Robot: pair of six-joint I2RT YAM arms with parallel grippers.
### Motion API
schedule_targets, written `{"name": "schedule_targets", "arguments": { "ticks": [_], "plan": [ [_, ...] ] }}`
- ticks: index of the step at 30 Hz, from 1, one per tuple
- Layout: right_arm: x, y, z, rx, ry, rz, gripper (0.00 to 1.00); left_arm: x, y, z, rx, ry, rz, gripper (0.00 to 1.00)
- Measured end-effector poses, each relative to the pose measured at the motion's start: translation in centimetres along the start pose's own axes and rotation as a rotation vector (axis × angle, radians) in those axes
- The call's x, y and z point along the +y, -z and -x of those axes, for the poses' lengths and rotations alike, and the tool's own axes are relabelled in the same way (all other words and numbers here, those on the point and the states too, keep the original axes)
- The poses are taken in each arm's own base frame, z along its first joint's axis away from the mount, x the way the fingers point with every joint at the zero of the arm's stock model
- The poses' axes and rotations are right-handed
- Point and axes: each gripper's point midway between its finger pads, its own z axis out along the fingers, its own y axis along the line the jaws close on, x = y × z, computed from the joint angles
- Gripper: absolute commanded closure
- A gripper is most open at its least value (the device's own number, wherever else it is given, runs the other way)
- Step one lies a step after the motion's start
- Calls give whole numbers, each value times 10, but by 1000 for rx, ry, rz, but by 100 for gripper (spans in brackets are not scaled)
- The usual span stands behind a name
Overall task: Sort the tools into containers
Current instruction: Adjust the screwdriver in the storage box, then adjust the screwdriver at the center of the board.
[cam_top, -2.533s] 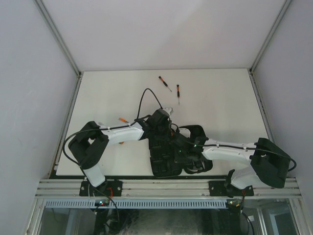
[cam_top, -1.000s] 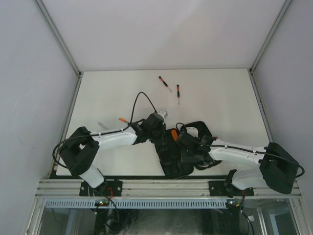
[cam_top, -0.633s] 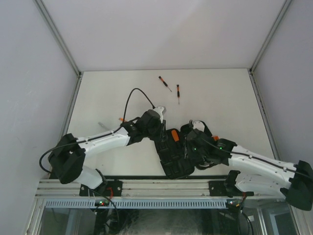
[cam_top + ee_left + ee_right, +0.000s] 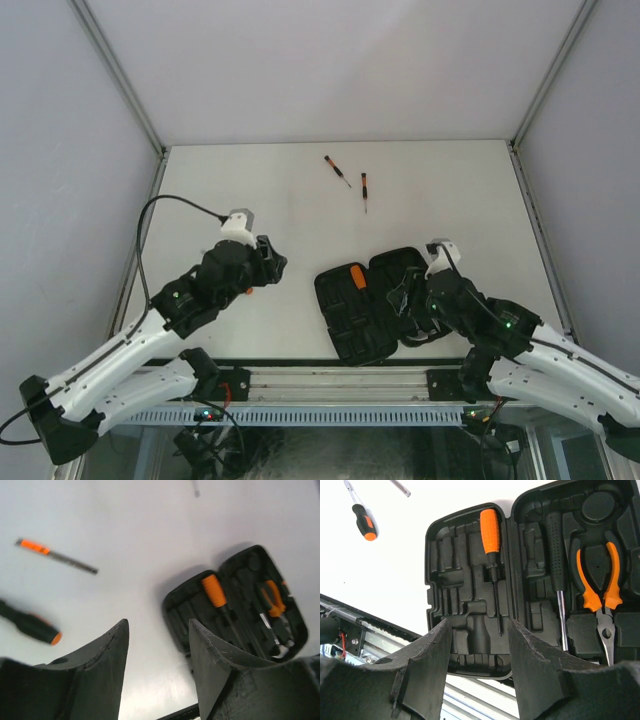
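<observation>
The black tool case (image 4: 352,312) lies open near the table's front edge. Its slots hold an orange-handled screwdriver (image 4: 490,529), a black-handled tool with a metal shaft (image 4: 556,555) and orange-handled pliers (image 4: 598,577). My right gripper (image 4: 480,625) hovers open over the case with nothing between its fingers; from above, the right gripper (image 4: 413,300) covers the case's right half. My left gripper (image 4: 158,630) is open and empty, left of the case (image 4: 235,611). Two thin screwdrivers (image 4: 337,170) (image 4: 364,190) lie at the far middle. Near the left gripper (image 4: 271,262) lie a thin orange-handled screwdriver (image 4: 55,557) and a black-and-orange one (image 4: 31,625).
The metal frame rail (image 4: 375,636) runs just beyond the case's near edge. White walls close in the table (image 4: 460,200) at the back and on both sides. The left arm's cable (image 4: 175,203) loops over the table's left part.
Both arms have drawn back from the case, the left one to the left, the right one up and to the right. Both grippers have widened. The open case now lies mostly uncovered.
</observation>
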Motion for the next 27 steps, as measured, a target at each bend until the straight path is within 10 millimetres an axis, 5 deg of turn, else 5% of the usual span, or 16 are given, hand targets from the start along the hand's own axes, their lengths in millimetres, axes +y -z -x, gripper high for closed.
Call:
{"name": "schedule_targets", "arguments": {
  "ticks": [8, 14, 27],
  "plan": [
    [-6, -9, 0, 9, -9, -39, 51, 88, 2, -44, 66, 140, 299, 38],
    [-8, -20, -11, 54, 0, -49, 50, 146, 7, -70, 91, 259, 501, 22],
    [-21, -28, -33, 92, -13, -46, 50, 188, -20, -95, 197, 300, 693, 16]
  ]
}}
